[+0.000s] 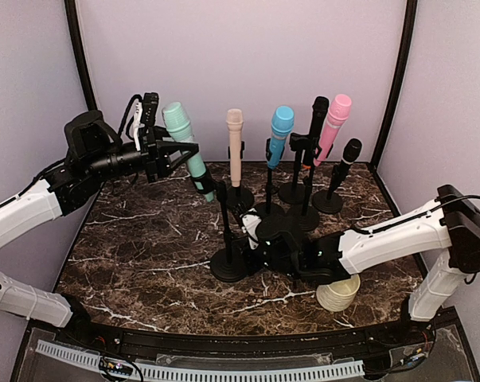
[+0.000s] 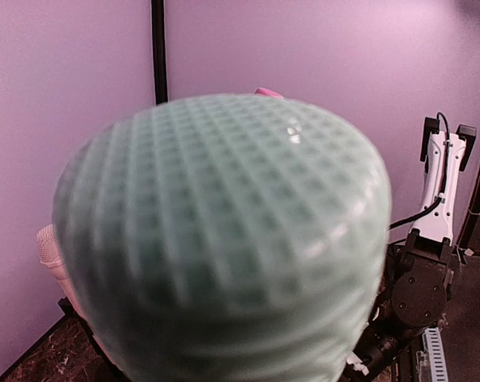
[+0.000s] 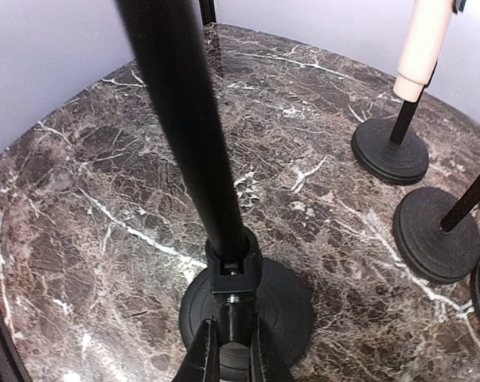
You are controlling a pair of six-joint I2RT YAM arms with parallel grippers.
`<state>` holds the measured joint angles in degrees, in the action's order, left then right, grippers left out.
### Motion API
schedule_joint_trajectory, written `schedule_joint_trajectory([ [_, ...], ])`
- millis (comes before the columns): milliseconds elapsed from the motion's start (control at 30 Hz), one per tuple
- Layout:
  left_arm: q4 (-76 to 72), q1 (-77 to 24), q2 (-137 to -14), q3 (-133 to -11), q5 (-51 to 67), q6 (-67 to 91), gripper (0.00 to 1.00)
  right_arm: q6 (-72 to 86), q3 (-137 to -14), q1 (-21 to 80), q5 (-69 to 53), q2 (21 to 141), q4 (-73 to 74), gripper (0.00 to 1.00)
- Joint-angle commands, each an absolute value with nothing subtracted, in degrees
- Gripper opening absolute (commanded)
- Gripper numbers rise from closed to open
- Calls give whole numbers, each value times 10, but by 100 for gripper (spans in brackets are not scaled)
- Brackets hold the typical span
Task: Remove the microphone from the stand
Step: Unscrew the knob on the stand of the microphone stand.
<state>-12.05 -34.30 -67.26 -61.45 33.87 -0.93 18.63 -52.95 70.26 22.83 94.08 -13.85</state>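
Lavender walls are closing in a dark marble table [image 1: 144, 239] veined in white, and the stand [image 1: 224, 213] nearest the front is serving as the reference for everything else. This stand is rising from a round black base, and the green microphone [image 1: 184, 143] is sitting in its clip at the top, tilting up and to the left of the post with its mesh head uppermost. The microphone is not yet leaving the stand.

The left hand [image 1: 176, 155] is reaching in from the left of the stand at the height of the microphone's handle, its fingers pointing at the handle. They are closed on it, and in the left wrist view the green mesh head is filling the frame with no finger visible.

The right hand [image 3: 232, 338] is sitting low on the stand, coming from the right. Its two fingers [image 3: 204, 358] are clamping together on the black fitting partway up the post.

Behind and to the right of the stand, five more stands are holding a beige microphone [image 1: 235, 147], a blue microphone [image 1: 281, 131], a black microphone [image 1: 318, 119], a pink microphone [image 1: 335, 119] and a small black microphone [image 1: 349, 155]. To the right of the stand and nearer the front, a cream cup [image 1: 337, 293] is resting under the right arm.
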Motion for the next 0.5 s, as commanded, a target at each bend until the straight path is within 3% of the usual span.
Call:
schedule_joint_trajectory([
  [0, -45, -338, -682, -590, 323, -51, 22, 105, -559, 720, 331, 955, -81, 0],
  [467, -45, -338, -685, -590, 325, -49, 22, -59, -610, 752, 450, 1002, -8, 0],
])
